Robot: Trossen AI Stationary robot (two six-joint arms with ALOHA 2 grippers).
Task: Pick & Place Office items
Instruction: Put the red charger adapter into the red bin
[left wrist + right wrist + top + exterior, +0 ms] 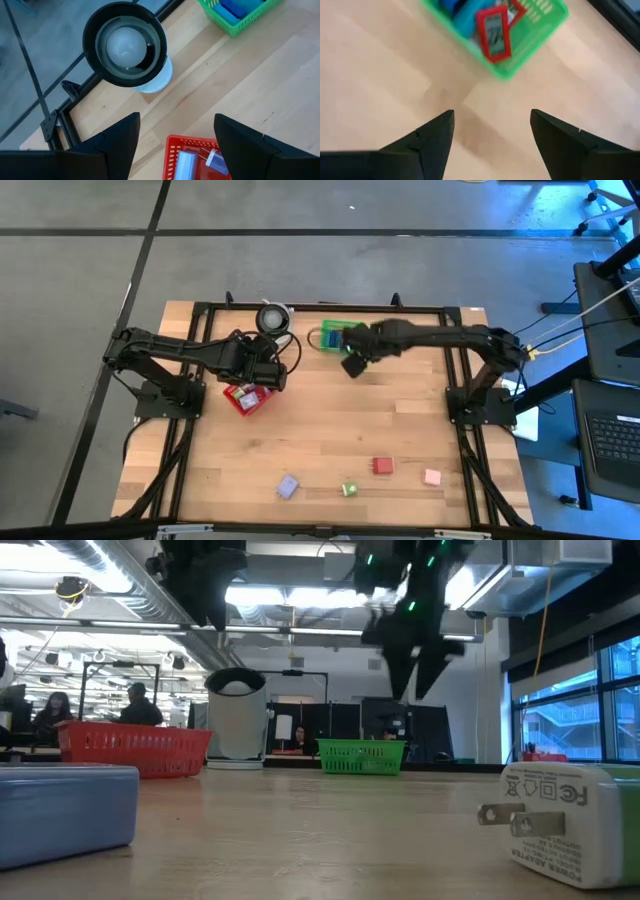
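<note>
Several small pieces lie near the table's near edge: lavender [288, 486], green [350, 490], red [382, 467] and pink [432, 477]. My left gripper [177, 120] hangs open above the red mesh basket [245, 397], which has pale pieces [187, 162] in it. My right gripper [492, 114] is open over bare wood just on the near side of the green basket [520, 55]. That basket holds a red piece [494, 35] and blue pieces [234, 9]. Neither gripper holds anything.
A white cylinder with a black round top [272, 318] stands at the far edge between the two baskets. In the low view a blue block [62, 810] and a white plug adapter [570, 820] lie close to the camera. Bare wood [330, 430] spreads across the table's middle.
</note>
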